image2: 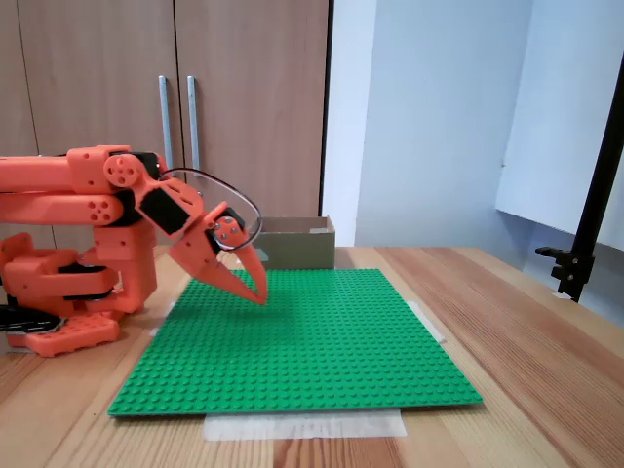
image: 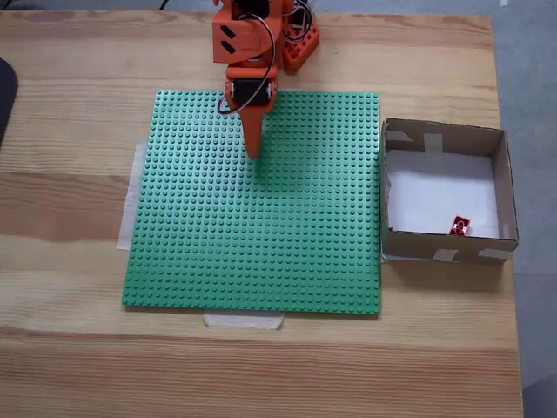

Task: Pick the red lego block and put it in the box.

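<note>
The red lego block (image: 459,226) lies on the white floor of the box (image: 443,139), near its front right corner in a fixed view from above. The box stands just right of the green baseplate (image: 261,235). In the side fixed view the box (image2: 297,244) shows as a brown wall behind the baseplate (image2: 312,341). My orange gripper (image: 254,152) hangs over the back part of the baseplate, far from the box. Its jaws (image2: 261,295) are shut to a point with nothing between them, tip just above the studs.
The arm's orange base (image2: 68,292) sits at the table's back edge. The baseplate is taped to a wooden table (image: 78,348). A black stand (image2: 585,234) rises at the table's right side in the side view. A dark object (image: 4,96) lies at the left edge.
</note>
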`<move>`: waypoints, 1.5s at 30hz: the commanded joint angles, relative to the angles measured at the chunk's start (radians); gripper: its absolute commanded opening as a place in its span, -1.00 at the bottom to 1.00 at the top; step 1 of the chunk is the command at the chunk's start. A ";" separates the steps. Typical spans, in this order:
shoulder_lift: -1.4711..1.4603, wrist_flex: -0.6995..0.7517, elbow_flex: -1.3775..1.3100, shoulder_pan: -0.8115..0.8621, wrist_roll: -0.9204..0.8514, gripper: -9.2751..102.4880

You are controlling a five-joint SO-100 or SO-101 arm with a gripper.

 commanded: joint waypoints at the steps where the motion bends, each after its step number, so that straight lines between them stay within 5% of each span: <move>1: 0.008 -0.018 0.034 -0.006 0.026 -0.85; 45: 0.008 -0.034 0.097 -0.021 0.025 -0.85</move>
